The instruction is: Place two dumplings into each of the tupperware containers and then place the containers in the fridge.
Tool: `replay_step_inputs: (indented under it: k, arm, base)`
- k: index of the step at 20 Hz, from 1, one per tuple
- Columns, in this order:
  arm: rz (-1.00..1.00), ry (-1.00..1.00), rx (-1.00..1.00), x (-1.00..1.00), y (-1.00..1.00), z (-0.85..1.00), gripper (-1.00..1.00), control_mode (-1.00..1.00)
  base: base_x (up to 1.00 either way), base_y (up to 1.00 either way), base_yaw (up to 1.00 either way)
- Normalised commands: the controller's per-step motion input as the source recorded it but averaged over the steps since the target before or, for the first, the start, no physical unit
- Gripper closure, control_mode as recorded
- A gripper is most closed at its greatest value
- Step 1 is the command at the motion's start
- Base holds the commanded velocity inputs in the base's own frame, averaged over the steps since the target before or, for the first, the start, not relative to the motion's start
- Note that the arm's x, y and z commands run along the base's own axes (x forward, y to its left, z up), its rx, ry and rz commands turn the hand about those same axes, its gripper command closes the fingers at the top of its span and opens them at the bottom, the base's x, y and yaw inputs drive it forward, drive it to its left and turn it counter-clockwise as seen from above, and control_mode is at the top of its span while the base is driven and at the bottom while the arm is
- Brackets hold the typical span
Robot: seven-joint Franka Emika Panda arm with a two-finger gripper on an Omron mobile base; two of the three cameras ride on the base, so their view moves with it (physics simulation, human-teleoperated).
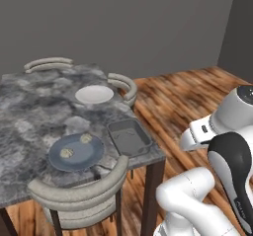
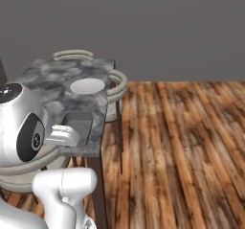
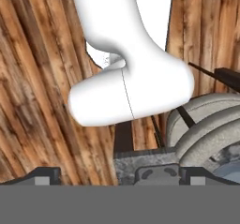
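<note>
Two tan dumplings [image 1: 86, 138] [image 1: 66, 153] lie on a round blue-grey plate [image 1: 79, 161] near the table's front edge. To its right, at the table's corner, a dark grey tupperware container [image 1: 129, 136] [image 2: 78, 122] stands with nothing in it. My white hand [image 1: 197, 134] [image 2: 64, 134] hovers off the table's right edge, level with the container. In the hand view my gripper [image 3: 119, 180] is open, its dark fingertips [image 3: 40, 176] far apart with nothing between them, facing the table corner. The fridge is out of view.
A round white plate [image 1: 94, 95] [image 2: 87, 85] sits farther back on the grey marble table [image 1: 29, 116]. Curved-back chairs stand at the front [image 1: 79, 193], right side [image 1: 126, 86] and far end [image 1: 48, 63]. Wood floor [image 2: 182, 142] spreads to the right.
</note>
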Motion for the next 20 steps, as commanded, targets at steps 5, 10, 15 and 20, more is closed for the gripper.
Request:
replay_step_inputs:
  k: [5,10,15,20]
  arm:
    - [0.05,0.0,0.03,0.15,-0.06,0.01,-1.0,-1.0]
    - [0.38,-0.01,0.13,0.47,-0.17,0.15,-1.0,-1.0]
    - [0.4,-0.14,0.05,0.36,0.25,0.01,-1.0,-1.0]
    - [0.29,-0.14,0.0,0.2,0.77,0.0,-1.0,-1.0]
  base:
    - [0.62,-0.26,0.2]
    - [0.0,0.0,0.0]
    - [0.0,0.0,0.0]
    - [0.0,0.0,0.0]
